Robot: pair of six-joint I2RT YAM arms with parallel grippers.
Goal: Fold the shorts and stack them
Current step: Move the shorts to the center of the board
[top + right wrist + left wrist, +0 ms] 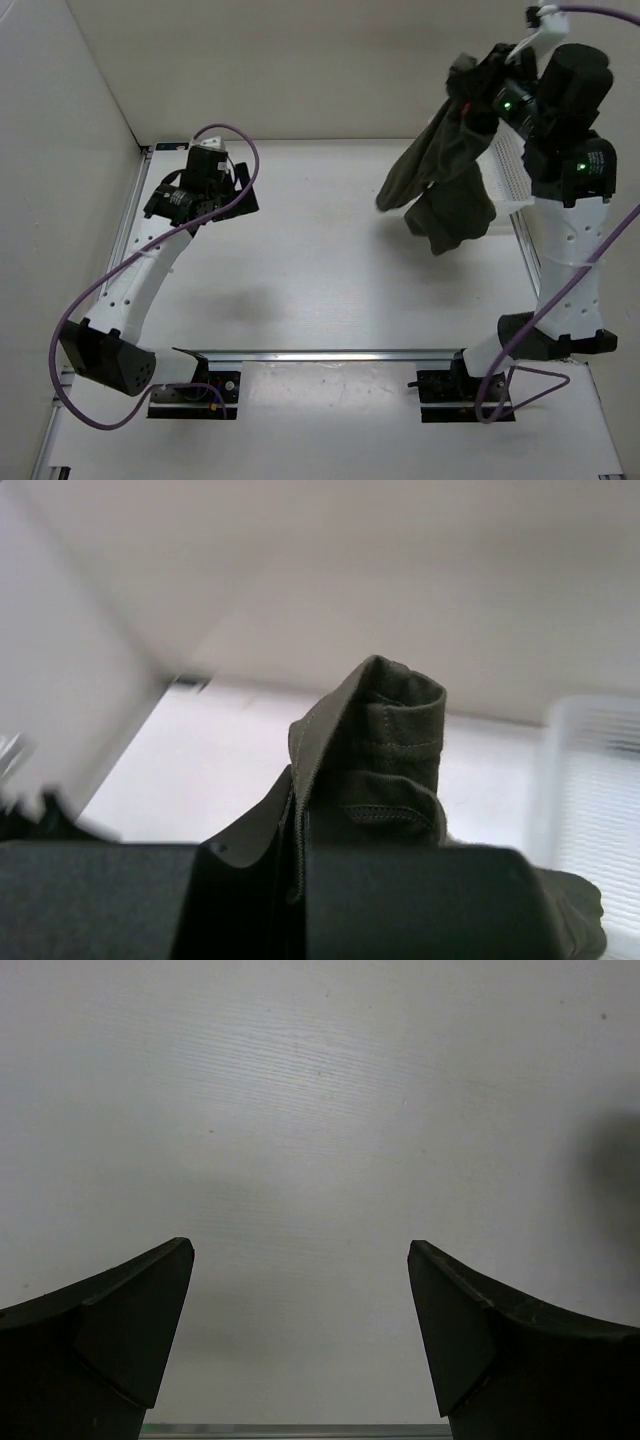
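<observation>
The dark olive-green shorts hang bunched in the air at the back right, clear of the table. My right gripper is shut on their upper edge and holds them high. In the right wrist view a folded, stitched hem of the shorts sticks up from between the closed jaws. My left gripper is open and empty at the back left, well above the bare white table, far from the shorts. Its two dark fingers stand wide apart.
A white mesh basket stands at the back right edge, partly behind the right arm; it shows blurred in the right wrist view. White walls close the left and back sides. A metal rail runs along the near edge.
</observation>
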